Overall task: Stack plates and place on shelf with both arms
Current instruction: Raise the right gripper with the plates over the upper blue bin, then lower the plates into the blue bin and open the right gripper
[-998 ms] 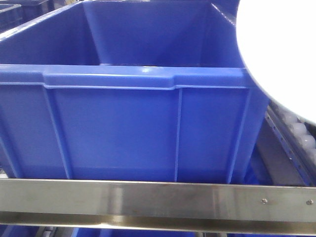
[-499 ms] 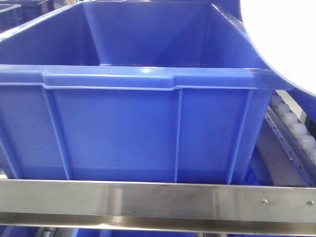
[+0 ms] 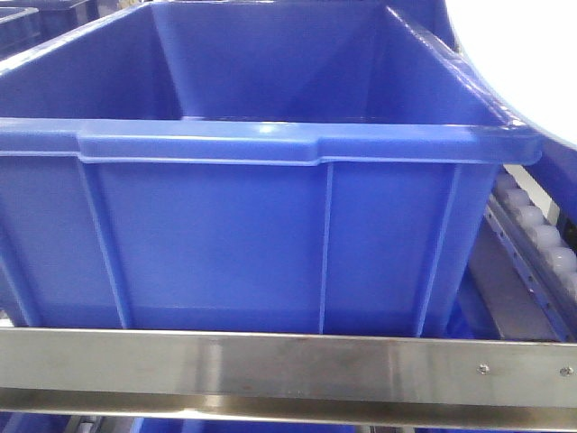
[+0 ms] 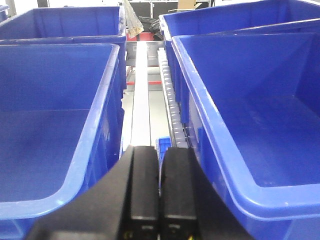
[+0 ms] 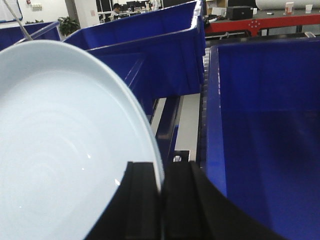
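A pale bluish-white plate (image 5: 65, 150) fills the left of the right wrist view, held on edge by its rim. My right gripper (image 5: 161, 172) is shut on that rim, one finger on each face. I cannot tell whether a second plate lies against it. In the front view the same plate (image 3: 532, 63) shows only as a white curve at the top right, above the crate's corner. My left gripper (image 4: 159, 160) is shut with nothing between its fingers, above the gap between two blue crates. The shelf's steel front rail (image 3: 270, 365) runs across the bottom of the front view.
A big blue crate (image 3: 252, 225) sits on the shelf right behind the rail. White rollers (image 3: 541, 239) run back along its right side. More blue crates (image 4: 50, 125) (image 4: 260, 115) flank a roller track (image 4: 167, 95). Another crate (image 5: 265, 130) lies right of the plate.
The plate has moved up and to the right in the front view, uncovering the crate's right corner and more of the rollers.
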You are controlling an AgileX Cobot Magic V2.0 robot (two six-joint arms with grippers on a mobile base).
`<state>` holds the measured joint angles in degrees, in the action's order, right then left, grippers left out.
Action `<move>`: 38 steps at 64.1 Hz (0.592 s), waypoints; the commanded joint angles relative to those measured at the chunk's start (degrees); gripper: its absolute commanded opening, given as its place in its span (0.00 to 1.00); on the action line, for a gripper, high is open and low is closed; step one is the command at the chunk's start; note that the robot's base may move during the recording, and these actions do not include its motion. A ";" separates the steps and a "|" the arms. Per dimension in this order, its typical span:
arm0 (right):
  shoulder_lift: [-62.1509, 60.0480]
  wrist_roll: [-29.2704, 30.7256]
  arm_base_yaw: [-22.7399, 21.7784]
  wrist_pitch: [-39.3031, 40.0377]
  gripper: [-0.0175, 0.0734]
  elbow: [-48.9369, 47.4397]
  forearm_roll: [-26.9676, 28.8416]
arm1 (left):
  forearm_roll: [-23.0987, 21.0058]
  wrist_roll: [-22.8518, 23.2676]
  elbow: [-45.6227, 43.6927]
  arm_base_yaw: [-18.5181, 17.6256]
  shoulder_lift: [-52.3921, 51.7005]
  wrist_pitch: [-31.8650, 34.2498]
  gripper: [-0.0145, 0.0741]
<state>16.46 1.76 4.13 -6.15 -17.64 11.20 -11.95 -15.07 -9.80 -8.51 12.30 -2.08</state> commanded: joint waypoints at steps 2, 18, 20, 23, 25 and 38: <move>2.56 0.14 0.01 3.65 0.24 -3.91 0.86 | -0.05 0.11 -1.77 -0.08 0.62 4.65 0.25; 12.19 0.14 6.89 2.73 0.24 -11.95 0.86 | -0.05 0.11 -1.77 -0.08 0.62 4.65 0.25; 13.86 0.14 8.23 2.94 0.24 -12.99 0.86 | -0.05 0.11 -1.77 -0.08 0.62 4.65 0.25; 16.55 0.14 10.31 3.99 0.24 -14.11 0.86 | -0.05 0.11 -1.77 -0.08 0.62 4.65 0.25; 18.93 0.14 12.09 4.96 0.24 -14.84 0.86 | -0.05 0.11 -1.77 -0.08 0.62 4.65 0.25; 34.46 0.14 21.02 13.79 0.24 -22.44 0.86 | -0.05 0.11 -1.77 -0.08 0.62 4.65 0.25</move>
<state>46.29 1.76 23.12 -2.01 -35.18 11.53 -11.95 -15.07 -9.80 -8.51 12.30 -2.08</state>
